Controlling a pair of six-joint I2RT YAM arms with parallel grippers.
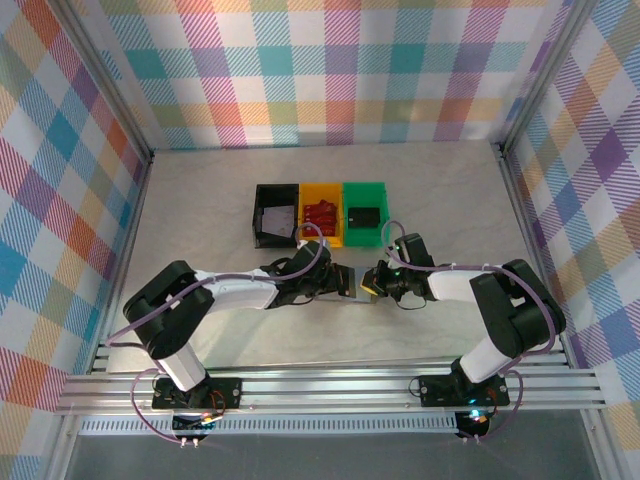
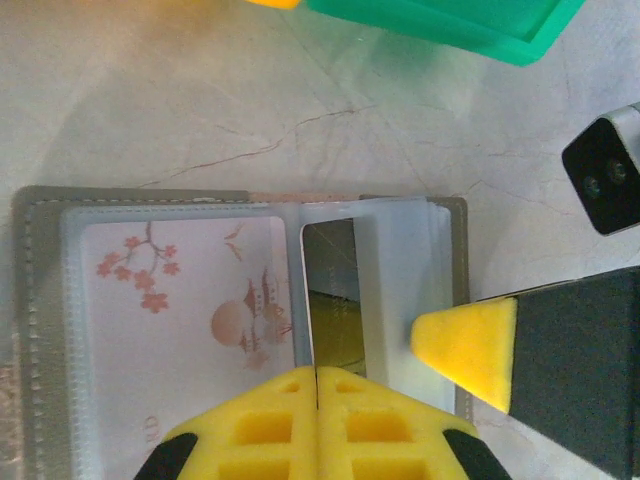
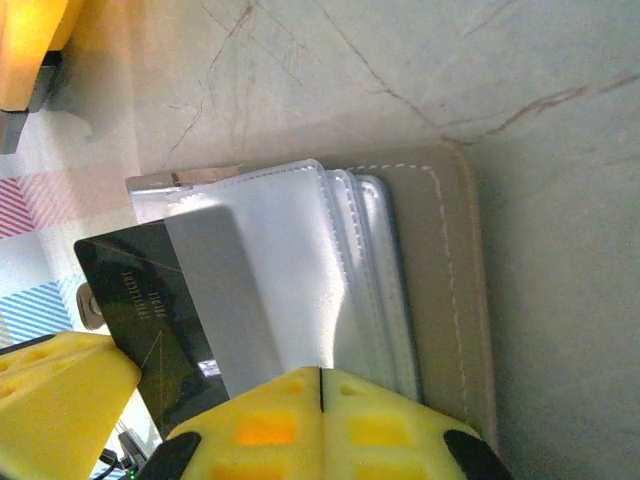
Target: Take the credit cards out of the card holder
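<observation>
Here, a dark credit card (image 3: 150, 300) sat half out of a clear sleeve in the open grey card holder (image 3: 455, 280). Its edge was pinched between the closed fingers of the left gripper (image 2: 316, 385). Just right of that gripper, the right gripper (image 3: 320, 395), fingers pressed together and empty, touched the sleeves. A blossom-printed card (image 2: 190, 300) lay left of the left fingers. A green bin (image 2: 450, 25) sat beyond both grippers on the pale table (image 2: 200, 100).
</observation>
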